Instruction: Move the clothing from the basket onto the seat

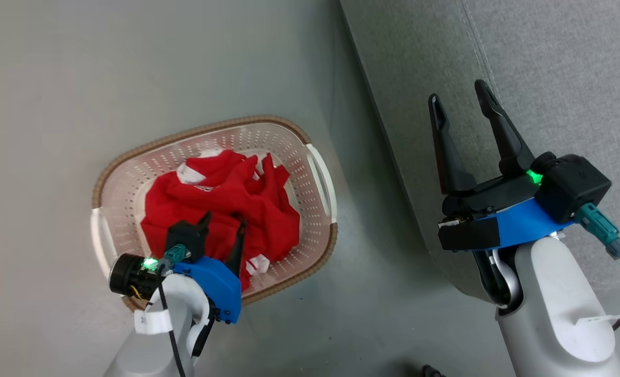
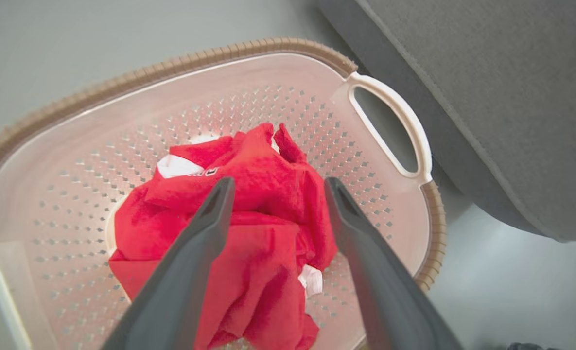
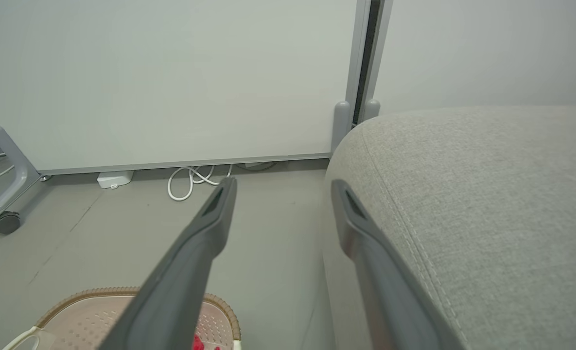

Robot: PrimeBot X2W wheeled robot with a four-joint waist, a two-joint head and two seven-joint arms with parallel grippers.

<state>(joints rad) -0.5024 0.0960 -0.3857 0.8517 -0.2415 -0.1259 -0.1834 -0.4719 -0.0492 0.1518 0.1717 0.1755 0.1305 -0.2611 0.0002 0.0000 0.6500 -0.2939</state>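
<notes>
Since the red clothing (image 1: 226, 188) lies heaped in the basket (image 1: 194, 131) directly ahead of and below the left hand (image 1: 224, 220), that hand is plainly the nearer one for the pick. Its two fingers stand wide apart and hold nothing. In the left wrist view they frame the heap with their tips close over the fabric, and I cannot tell whether either tip touches the cloth.

The heap has no clear long axis. It is a crumpled mound with a raised fold beyond the fingertips and a white label low in the pile, just inside the hand's right finger.

The basket stands on the floor (image 1: 53, 78). One of its white handles is off to the left hand's right, on the side facing the seat (image 1: 550, 78).

The right hand (image 1: 458, 91), also spread wide and empty, hovers over the seat's edge. It is well apart from the basket, which sits low and to its left.

The coming move looks like a short drop. The left hand would go down along its own fingers into the middle of the mound and close, then carry rightward over that handle to the seat. The likely trouble is pinching only a thin fold, or dragging up several garments at once.
</notes>
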